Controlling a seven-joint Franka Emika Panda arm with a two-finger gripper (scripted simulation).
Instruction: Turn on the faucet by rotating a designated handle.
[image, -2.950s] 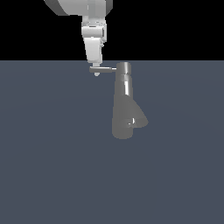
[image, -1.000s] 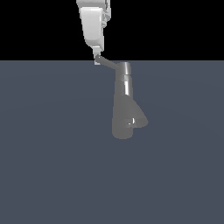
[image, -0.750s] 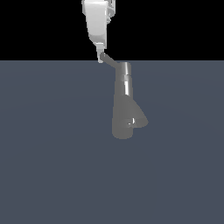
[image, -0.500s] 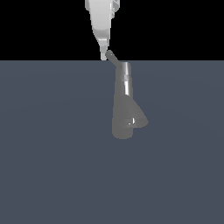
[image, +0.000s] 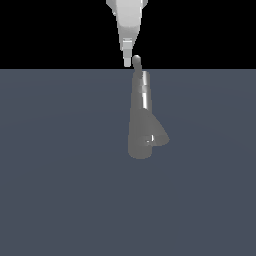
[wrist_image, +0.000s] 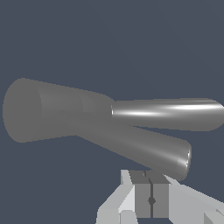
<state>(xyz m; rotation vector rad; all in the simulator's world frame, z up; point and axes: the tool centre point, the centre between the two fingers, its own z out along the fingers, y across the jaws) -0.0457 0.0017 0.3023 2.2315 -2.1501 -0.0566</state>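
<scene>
Faucet (image: 143, 120) was seen upright on the grey floor (image: 60, 190), its handle (image: 136, 61) touched by the closed, empty gripper (image: 128, 62) just beside the cap.

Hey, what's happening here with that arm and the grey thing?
A simulated robot arm is working the thin handle of a grey faucet to turn it on. The gripper has its fingers pressed together and sits right beside the handle's tip at the faucet's cap, pushing rather than grasping. Compared with a few seconds ago, the handle has swung round from sticking out toward the exterior view's left to nearly in line with the faucet.
</scene>
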